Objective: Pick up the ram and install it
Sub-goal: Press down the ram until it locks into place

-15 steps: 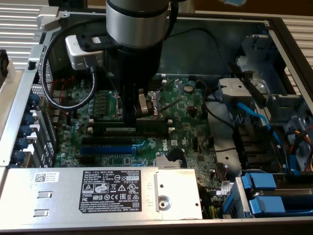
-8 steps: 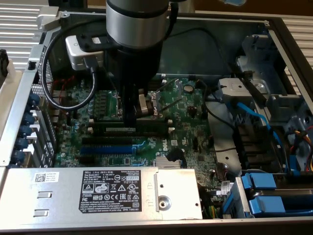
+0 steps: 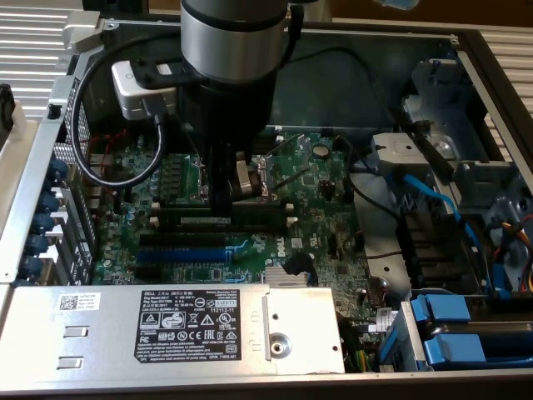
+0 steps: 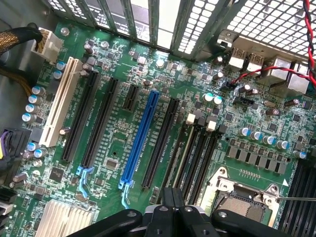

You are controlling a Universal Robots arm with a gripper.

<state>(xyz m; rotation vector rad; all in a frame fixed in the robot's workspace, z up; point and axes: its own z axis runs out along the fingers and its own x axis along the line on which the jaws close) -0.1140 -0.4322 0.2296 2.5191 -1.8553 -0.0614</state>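
Observation:
The ram (image 3: 206, 221) is a thin dark-green stick with a white label. It stands on edge in one of the long black slots of the motherboard (image 3: 325, 225). In the wrist view the ram (image 4: 180, 154) runs as a pale-edged strip between the black slots with white end clips (image 4: 191, 118). My gripper (image 3: 221, 208) comes straight down onto the ram's top edge near its middle. Its fingers (image 4: 167, 197) are pressed together, nothing shows between them, and the gripper (image 4: 173, 190) sits right over the ram.
A blue expansion slot (image 4: 140, 138) and more black slots lie beside the ram slots. The CPU socket (image 4: 237, 202) is on the other side. A silver heatsink (image 3: 287, 277), the labelled power supply (image 3: 166, 325) and blue cables (image 3: 425, 187) crowd the case.

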